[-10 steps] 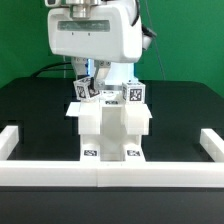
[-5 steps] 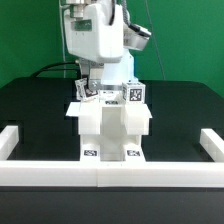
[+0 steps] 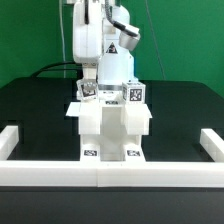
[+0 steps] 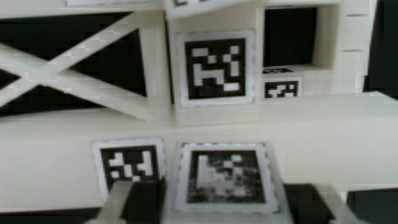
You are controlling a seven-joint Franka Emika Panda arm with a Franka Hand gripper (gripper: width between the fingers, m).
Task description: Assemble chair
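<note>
End effector (image 4: 199, 205) nearly closed, seemingly around a chair (image 3: 110, 125) piece.

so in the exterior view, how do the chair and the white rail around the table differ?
The chair is a tall blocky stack at the table's middle; the white rail is a low bar along the table's edge. The chair bears black-and-white tags at top and base; the rail shows none. The gripper is down at the chair's top; nothing touches the rail. Both are plain white.
</note>
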